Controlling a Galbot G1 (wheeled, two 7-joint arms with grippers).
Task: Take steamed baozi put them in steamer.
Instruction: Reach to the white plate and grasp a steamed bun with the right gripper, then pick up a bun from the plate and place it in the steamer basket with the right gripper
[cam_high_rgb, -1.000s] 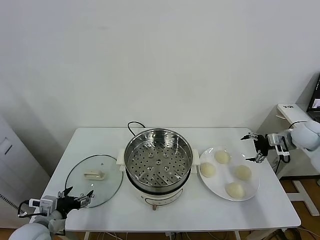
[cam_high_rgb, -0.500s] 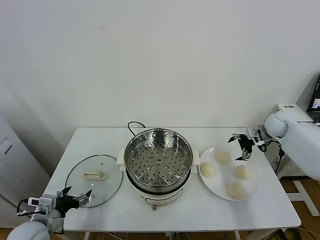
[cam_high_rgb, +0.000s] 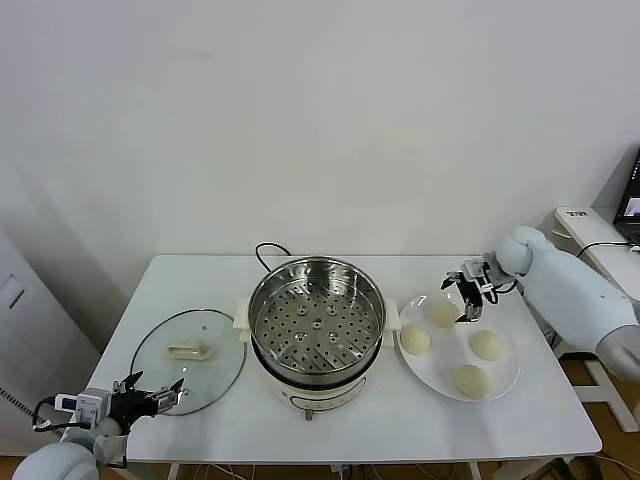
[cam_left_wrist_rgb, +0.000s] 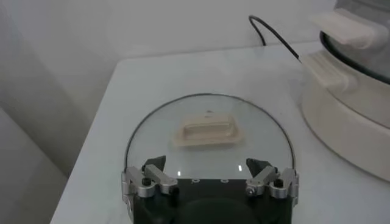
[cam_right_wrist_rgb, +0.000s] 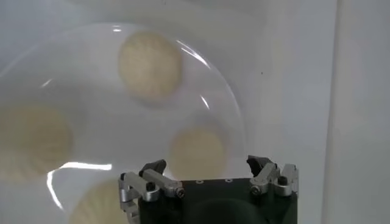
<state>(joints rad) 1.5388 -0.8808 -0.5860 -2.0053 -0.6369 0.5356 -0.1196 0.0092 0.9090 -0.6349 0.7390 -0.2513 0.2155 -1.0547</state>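
My right gripper (cam_high_rgb: 467, 296) hangs with its fingers spread wide and nothing between them, above the far edge of the flat white round plate (cam_high_rgb: 505, 385). On that plate lie the four smooth cream-white steamed baozi: the far one (cam_high_rgb: 443, 314) sits just below and slightly inward of my fingertips, one (cam_high_rgb: 415, 340) lies nearest the pot, one (cam_high_rgb: 486, 345) towards the outer side, and one (cam_high_rgb: 470, 380) at the near rim. In the right wrist view the plate's buns spread out ahead of my fingers (cam_right_wrist_rgb: 152, 181), so I judge the reach is mostly downward. The large shiny stainless-steel steamer (cam_high_rgb: 316, 318) with its perforated tray stands empty, just beside the plate on my left. The buns are round, so no axis matters. My left gripper (cam_high_rgb: 150, 400), also spread and empty, waits by the round glass lid (cam_high_rgb: 190, 357), far from the buns; the right arm is the nearer.
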